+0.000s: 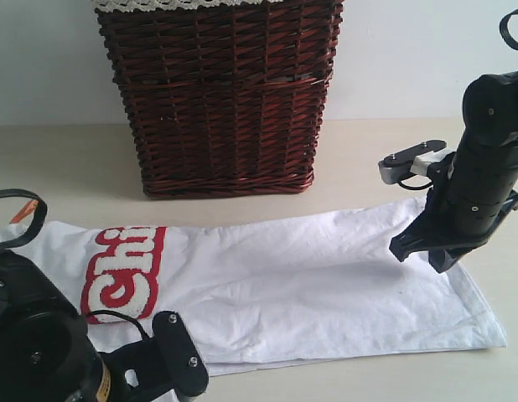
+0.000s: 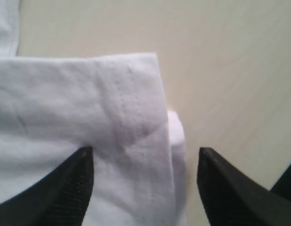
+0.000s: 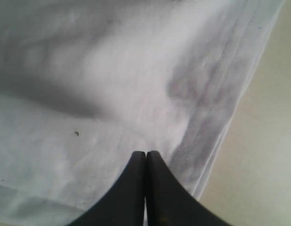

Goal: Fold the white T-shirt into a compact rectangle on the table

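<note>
Shirt (image 1: 276,276) lay flat on the surface (image 1: 66,159) as a long strip in front of the basket (image 1: 217,100), red lettering (image 1: 125,272) toward the left end. We read that as sides folded in, ends not yet brought together. Left fingers (image 2: 79,183) stood fairly wide, straddling a folded corner of the cloth: one over the shirt, the other over bare surface, nothing pinched. Probably lined up that way to take the corner edge. Right fingers (image 3: 133,188) were pressed together, tips low over the shirt just inside its stitched hem (image 3: 216,94) at the right end. No cloth showed between them, and we couldn't tell if they touched it.
</note>
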Action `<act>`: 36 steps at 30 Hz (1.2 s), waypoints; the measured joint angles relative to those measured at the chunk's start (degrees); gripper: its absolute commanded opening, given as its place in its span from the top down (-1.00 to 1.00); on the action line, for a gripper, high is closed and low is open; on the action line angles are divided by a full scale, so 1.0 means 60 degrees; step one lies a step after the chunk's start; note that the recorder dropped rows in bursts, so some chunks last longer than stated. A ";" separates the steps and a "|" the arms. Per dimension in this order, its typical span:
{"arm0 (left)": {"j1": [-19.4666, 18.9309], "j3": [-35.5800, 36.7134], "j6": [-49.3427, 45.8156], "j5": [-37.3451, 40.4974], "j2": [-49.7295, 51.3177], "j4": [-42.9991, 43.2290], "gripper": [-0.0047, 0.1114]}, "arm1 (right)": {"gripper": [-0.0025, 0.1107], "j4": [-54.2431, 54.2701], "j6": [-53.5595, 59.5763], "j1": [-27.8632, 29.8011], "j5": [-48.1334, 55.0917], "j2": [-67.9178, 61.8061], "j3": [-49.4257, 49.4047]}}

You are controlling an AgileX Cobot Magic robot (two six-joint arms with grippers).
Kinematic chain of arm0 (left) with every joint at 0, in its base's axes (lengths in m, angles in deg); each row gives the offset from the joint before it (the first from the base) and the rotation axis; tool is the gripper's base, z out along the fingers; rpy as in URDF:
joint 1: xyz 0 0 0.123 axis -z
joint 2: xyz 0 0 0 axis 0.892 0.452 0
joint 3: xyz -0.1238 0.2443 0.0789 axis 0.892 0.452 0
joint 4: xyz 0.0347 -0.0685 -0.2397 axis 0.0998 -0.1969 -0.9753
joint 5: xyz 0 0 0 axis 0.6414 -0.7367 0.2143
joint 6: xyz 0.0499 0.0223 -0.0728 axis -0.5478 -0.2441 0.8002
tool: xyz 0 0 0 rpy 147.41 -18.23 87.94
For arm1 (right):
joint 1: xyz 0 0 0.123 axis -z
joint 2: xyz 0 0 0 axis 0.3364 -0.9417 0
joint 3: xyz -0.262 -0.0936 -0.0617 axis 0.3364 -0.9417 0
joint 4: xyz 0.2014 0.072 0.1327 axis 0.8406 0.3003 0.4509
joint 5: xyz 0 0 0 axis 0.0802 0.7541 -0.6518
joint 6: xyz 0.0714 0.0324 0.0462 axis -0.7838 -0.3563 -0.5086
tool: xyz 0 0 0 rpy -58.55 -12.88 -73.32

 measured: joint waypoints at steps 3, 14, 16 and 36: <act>0.0000 0.0182 0.0000 -0.0185 0.0059 0.0000 -0.15 | 0.96 0.0000 0.0000 0.0000 0.0000 0.0000 0.0000; -0.0022 0.0009 0.0474 -0.0054 0.0529 0.0566 0.87 | 0.96 0.0052 0.0000 0.0000 0.0000 0.0000 0.0000; -0.0036 -0.0060 0.0492 0.0074 0.0548 0.0582 0.92 | 0.96 0.0052 0.0000 0.0000 0.0000 0.0000 0.0000; 0.0021 -0.2213 0.0252 0.3390 -0.0327 0.4462 0.92 | 0.96 0.0109 0.0000 0.0000 -0.0041 0.0000 0.0000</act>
